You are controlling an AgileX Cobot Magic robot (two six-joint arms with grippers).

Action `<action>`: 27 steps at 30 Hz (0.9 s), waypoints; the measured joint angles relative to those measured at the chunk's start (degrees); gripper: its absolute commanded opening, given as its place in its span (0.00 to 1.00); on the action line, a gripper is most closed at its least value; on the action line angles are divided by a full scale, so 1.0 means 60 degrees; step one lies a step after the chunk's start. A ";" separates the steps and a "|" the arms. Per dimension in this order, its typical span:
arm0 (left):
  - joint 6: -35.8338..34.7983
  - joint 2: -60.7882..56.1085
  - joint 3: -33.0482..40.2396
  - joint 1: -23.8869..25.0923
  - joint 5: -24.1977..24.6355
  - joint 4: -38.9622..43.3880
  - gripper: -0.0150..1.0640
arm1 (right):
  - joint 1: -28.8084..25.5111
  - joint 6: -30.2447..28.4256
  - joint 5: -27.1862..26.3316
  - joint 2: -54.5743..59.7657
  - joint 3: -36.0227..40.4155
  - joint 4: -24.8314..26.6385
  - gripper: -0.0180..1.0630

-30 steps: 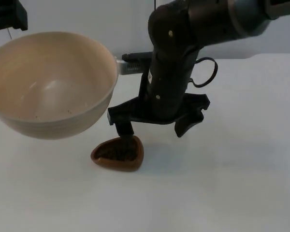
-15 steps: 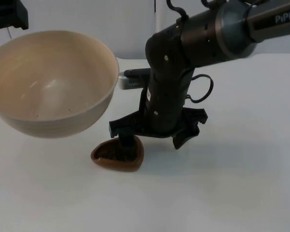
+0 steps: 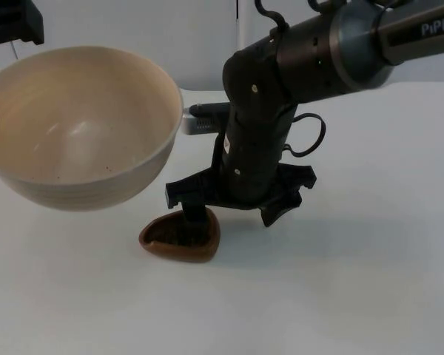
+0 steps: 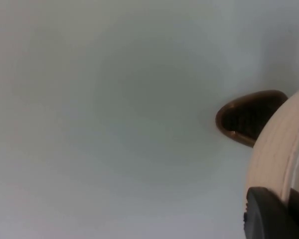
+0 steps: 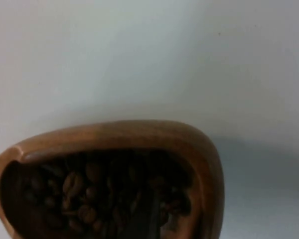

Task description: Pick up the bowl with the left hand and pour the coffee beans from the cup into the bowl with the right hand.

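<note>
The large cream-coloured round bowl [image 3: 78, 126] hangs in the air above the white table top [image 3: 355, 281], tipped a little so its inside faces up and forward. The left gripper [image 4: 276, 214] holds it at the rim: in the left wrist view a black fingertip presses against the bowl's pale wall, though the rest of the clasp is cut off by the edge of that view.

Lower down, the small brown wooden cup with a rounded three-cornered rim [image 3: 180, 236] sits on the table just below and beside the bowl. The coffee beans [image 5: 84, 199] lie dark inside it, hard to make out at the far side.

The right gripper [image 3: 233, 211] stands over the cup, fingers spread wide; one finger dips inside the cup's rim, the other stays well outside it. The finger inside hides a small part of the cup's back edge.
</note>
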 measured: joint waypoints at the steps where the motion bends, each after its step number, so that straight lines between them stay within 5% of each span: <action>1: 0.0000 0.0000 0.0000 0.0000 0.0000 0.0000 0.01 | 0.0000 0.0000 -0.0007 0.0000 0.0000 -0.0020 0.76; 19: 0.0000 0.0000 0.0000 0.0000 0.0000 -0.0022 0.01 | 0.0000 -0.0057 -0.0163 0.0000 0.0000 -0.0020 0.76; 27: 0.0000 0.0000 0.0000 0.0000 -0.0017 -0.0060 0.01 | 0.0000 -0.0057 -0.0163 0.0000 0.0000 -0.0020 0.51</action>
